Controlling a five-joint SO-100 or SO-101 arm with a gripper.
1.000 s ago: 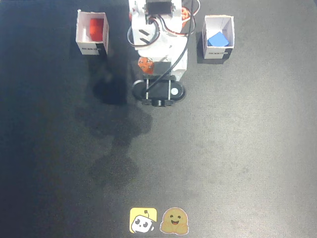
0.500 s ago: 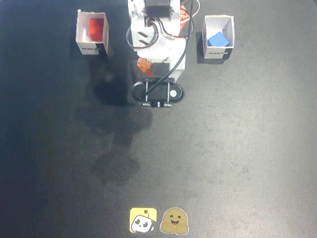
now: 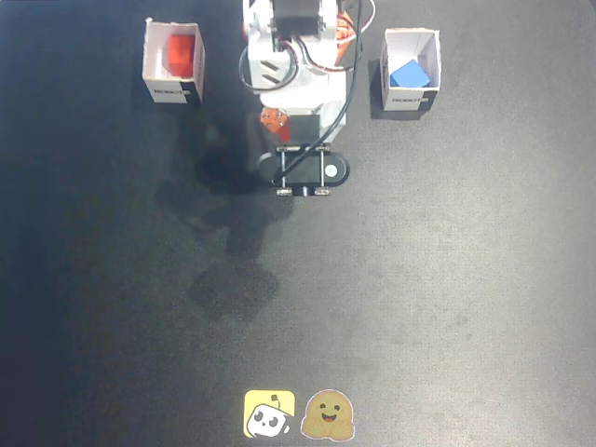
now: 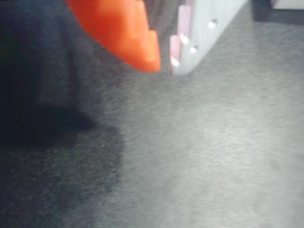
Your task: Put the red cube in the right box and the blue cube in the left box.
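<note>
In the fixed view the red cube (image 3: 181,53) lies inside the white box (image 3: 171,91) at the view's upper left. The blue cube (image 3: 413,73) lies inside the other white box (image 3: 411,99) at the upper right. Both boxes show dark print on their near side. The arm is folded back at top centre between the boxes, and my gripper (image 3: 275,123) hangs close to the base, apart from both. In the wrist view the gripper (image 4: 164,66) has its orange finger (image 4: 121,28) and white finger (image 4: 204,28) tips almost touching, shut with nothing between them, above bare mat.
A dark grey mat (image 3: 419,279) covers the table. Two small stickers, one yellow (image 3: 269,413) and one brown (image 3: 329,414), sit at the front edge. The arm's white base (image 3: 303,56) stands at top centre and casts shadows on the mat to its front left.
The arm has drawn back a little toward its base, and the black wrist part has shifted up the view. Its shadow moved with it. Cubes and boxes have not moved.
</note>
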